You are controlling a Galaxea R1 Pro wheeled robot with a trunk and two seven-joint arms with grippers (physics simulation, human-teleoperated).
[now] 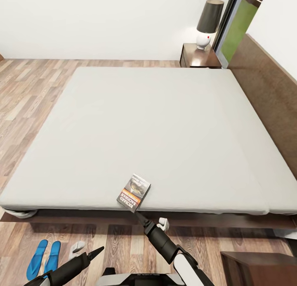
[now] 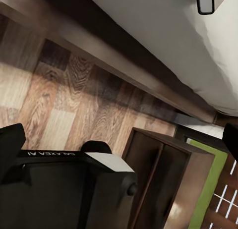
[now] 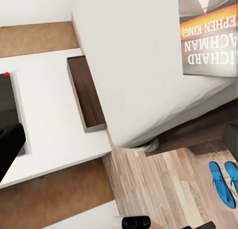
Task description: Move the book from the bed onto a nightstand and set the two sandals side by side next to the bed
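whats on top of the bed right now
Only the book lies on the bed, at the near edge of the mattress, close to the right gripper. The rest of the mattress shows bare. Under the book is hidden.

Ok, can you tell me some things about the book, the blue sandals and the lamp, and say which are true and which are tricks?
1. The book lies at the near edge of the bed. True.
2. The two sandals are on the mattress. False: they lie side by side on the wood floor.
3. A lamp stands on the far nightstand. True.
4. The right claw is holding the book. False: it is just below the book, at the bed's edge.
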